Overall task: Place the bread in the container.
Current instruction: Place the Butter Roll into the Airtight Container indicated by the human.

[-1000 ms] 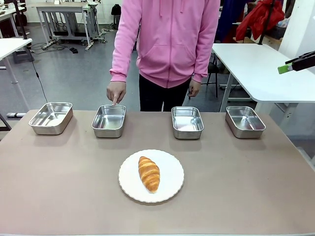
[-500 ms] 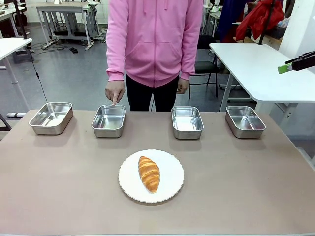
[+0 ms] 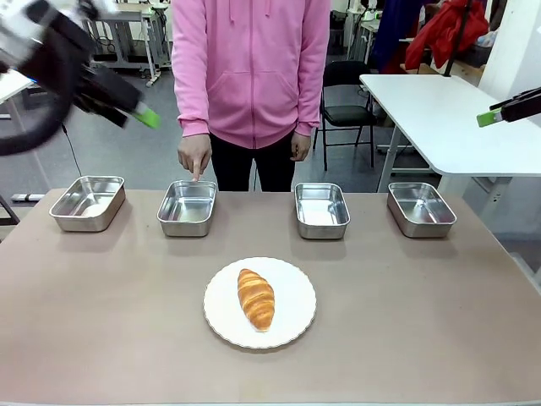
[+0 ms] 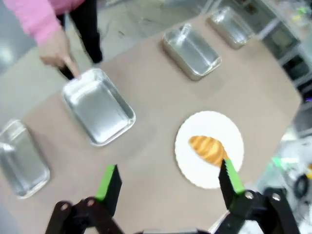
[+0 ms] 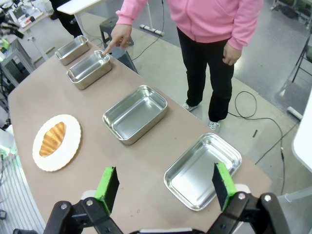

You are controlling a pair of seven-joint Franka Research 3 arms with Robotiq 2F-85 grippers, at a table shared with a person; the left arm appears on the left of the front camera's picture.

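Note:
The golden-brown croissant (image 3: 255, 298) lies on a round white plate (image 3: 296, 292) at the table's near middle. Four steel pans stand in a row behind it. A person's hand (image 3: 194, 157) points a finger at the far rim of the second pan from the left (image 3: 187, 207). My left gripper (image 3: 140, 114) hangs blurred, high above the table's left end. In the left wrist view it (image 4: 169, 178) is open and empty above the croissant (image 4: 207, 148) and the pointed-at pan (image 4: 97, 112). My right gripper (image 5: 165, 184) is open and empty, high at the right (image 3: 490, 117).
The other pans sit at the far left (image 3: 87, 201), right of centre (image 3: 321, 209) and far right (image 3: 420, 208). A person in a pink hoodie (image 3: 251, 68) stands at the far edge. A white table (image 3: 448, 118) stands beyond the right corner.
My left arm has swung into the front view at the upper left. The person has shifted a little to the left, finger still at the second pan. The right gripper has not moved.

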